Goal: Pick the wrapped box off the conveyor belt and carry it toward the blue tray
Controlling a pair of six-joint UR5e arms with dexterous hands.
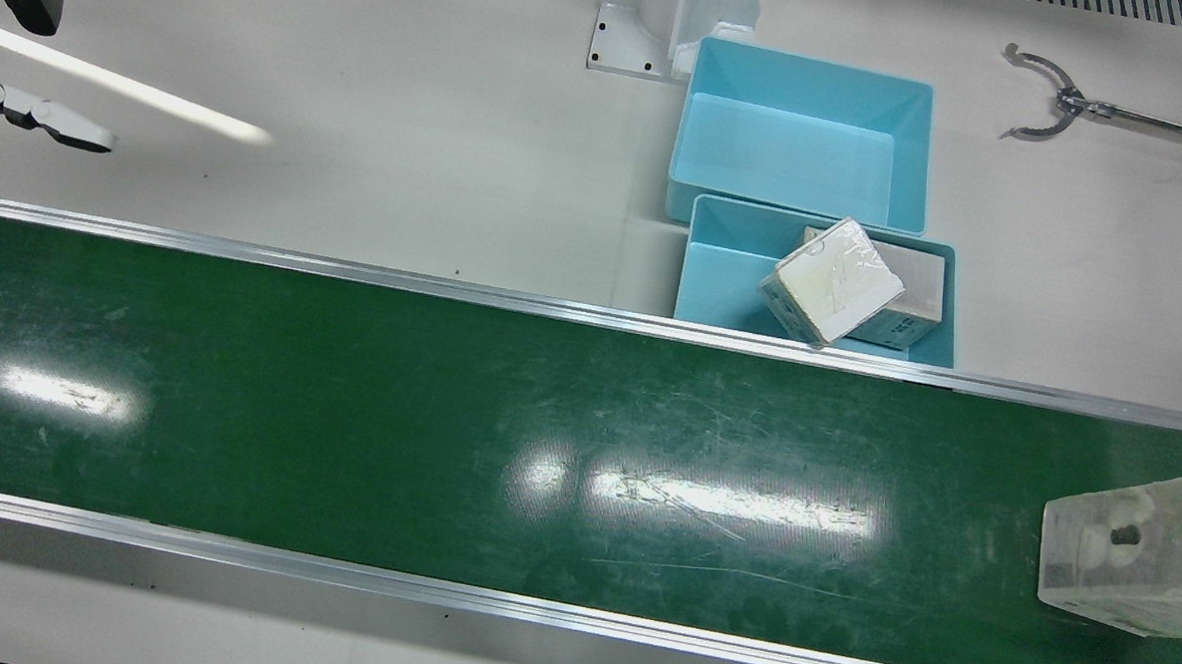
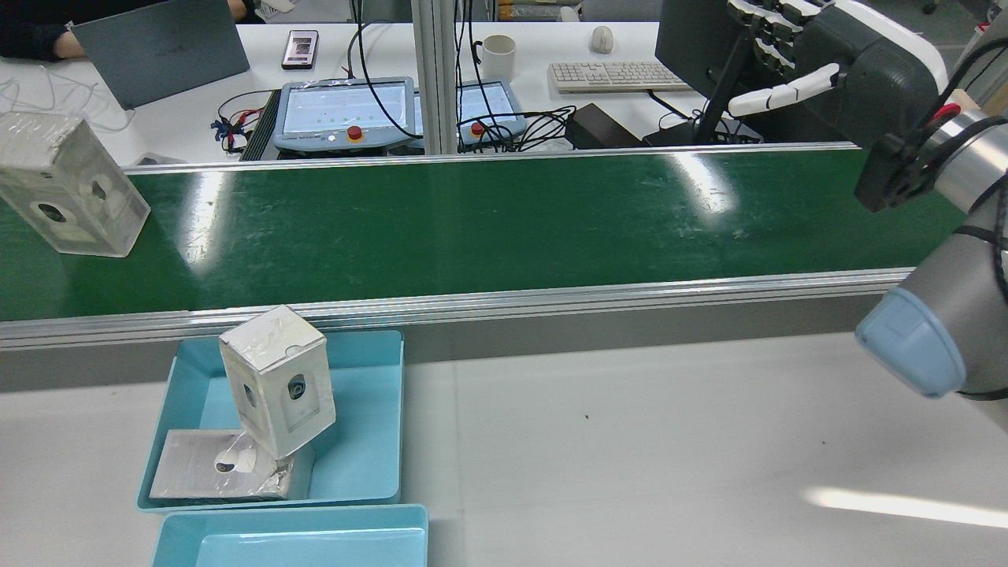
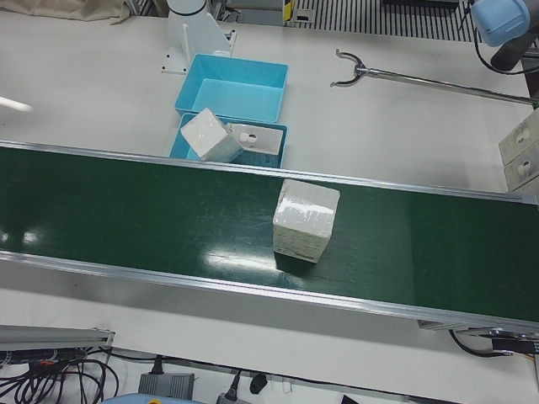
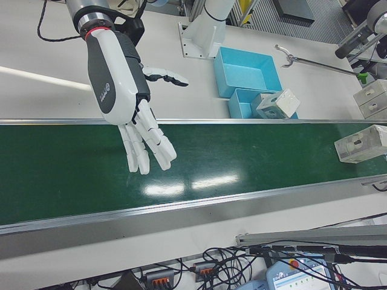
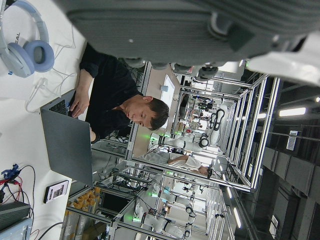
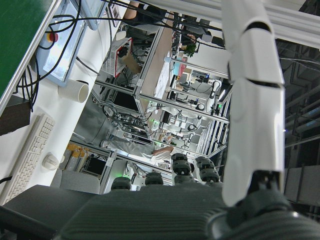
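A clear-wrapped white box (image 3: 306, 220) stands alone on the green conveyor belt (image 1: 448, 416); it is at the left end in the rear view (image 2: 67, 185) and at the right edge in the front view (image 1: 1130, 555). My right hand (image 4: 136, 115) hovers open over the belt's other end, fingers spread and empty, far from the box (image 4: 363, 144). Two blue trays sit beside the belt. The near tray (image 1: 718, 278) holds a tilted wrapped box (image 1: 833, 281) leaning on a flat one (image 1: 917, 286); the far tray (image 1: 799, 142) is empty. The left hand's palm (image 5: 200, 25), fingertips and thumb show.
A long metal grabber tool (image 1: 1060, 103) lies on the white table right of the trays. Aluminium rails (image 1: 552, 310) edge the belt. Beyond it are control pendants (image 2: 346, 110), cables and a person at a laptop (image 2: 157, 47). More white boxes stand at the far right.
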